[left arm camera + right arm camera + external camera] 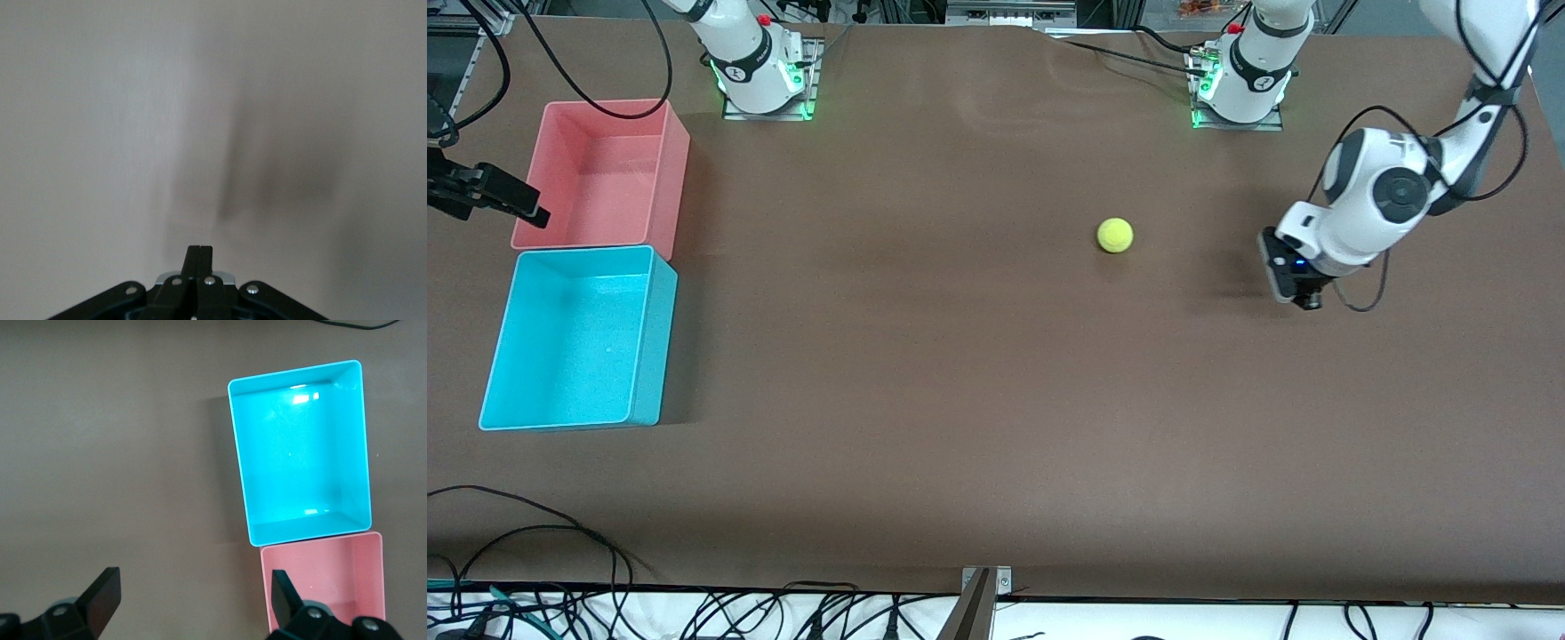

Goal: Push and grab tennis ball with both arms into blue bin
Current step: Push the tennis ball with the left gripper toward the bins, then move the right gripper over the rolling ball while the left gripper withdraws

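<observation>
The tennis ball (1114, 236) is a small fuzzy yellow-green sphere resting alone on the bare brown tabletop (960, 373), toward the left arm's end and well apart from both bins. The left gripper (199, 257) hangs low over the tabletop near the ball, its fingers pressed together on nothing. The right gripper (190, 597) is held up over the pink bin's (605, 173) outer edge, fingers spread wide and empty. The blue bin (645, 333), cyan and plain-walled, sits just beside the pink one, nearer the front camera. Black cables (534, 533) trail along the tabletop's near edge
</observation>
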`<state>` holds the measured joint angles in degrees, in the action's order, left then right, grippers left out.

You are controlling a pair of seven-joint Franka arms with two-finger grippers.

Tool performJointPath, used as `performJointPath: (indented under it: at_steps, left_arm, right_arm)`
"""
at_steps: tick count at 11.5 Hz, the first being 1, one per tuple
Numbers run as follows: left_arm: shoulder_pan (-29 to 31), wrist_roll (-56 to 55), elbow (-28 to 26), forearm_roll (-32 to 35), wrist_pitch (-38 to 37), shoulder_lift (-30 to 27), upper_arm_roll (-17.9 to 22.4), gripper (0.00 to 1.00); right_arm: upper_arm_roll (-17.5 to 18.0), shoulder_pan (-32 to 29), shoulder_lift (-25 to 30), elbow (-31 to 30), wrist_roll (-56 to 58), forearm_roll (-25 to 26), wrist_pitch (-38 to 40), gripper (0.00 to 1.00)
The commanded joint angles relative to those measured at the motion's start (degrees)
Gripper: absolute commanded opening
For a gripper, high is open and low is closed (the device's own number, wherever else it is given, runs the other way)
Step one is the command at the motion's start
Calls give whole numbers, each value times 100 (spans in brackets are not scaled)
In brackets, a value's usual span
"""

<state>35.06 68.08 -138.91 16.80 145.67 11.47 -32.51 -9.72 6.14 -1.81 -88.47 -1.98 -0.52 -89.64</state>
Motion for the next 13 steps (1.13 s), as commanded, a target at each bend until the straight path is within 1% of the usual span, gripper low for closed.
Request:
performJointPath:
  at_steps: [1,4,5,6,8,9,10,11,12,13]
  left_arm:
    - [824,100,65,35,-731,-530,-89,0]
    - [1213,-40,968,-237,-1924,-514,-45,0]
    - [1240,-224,1276,-299,-2311,-444,-10,0]
    - [1362,-721,1435,-326,-2619,-426,-10,0]
    - [1311,-2484,1525,-317,-2929,-461,-114,13]
    - [1310,-3302,1647,-317,-2965,-470,-350,19]
    - [1319,-4102,1857,-326,-3165,-470,-448,22]
    - [1293,-4476,2129,-335,-3315,-444,-475,25]
    - [1258,-4592,2271,-474,-3326,-444,-606,31]
    - [1231,-4655,2481,-763,-3334,-426,-659,34]
  right_arm:
    - [215,202,-196,23,-4,25,78,100]
    - [287,519,-346,-143,-118,69,131,100]
    - [295,659,-381,-214,-206,78,105,100]
    - [296,774,-407,-345,-224,87,96,100]
    - [322,1133,-503,-556,-128,87,183,100]
    - [348,1239,-539,-679,-127,52,401,100]
    - [427,1458,-609,-819,-145,43,473,100]
    - [488,1686,-627,-917,-232,43,474,100]
    - [524,1871,-645,-1126,-241,0,430,100]
    - [533,2056,-654,-1363,-242,-53,264,100]
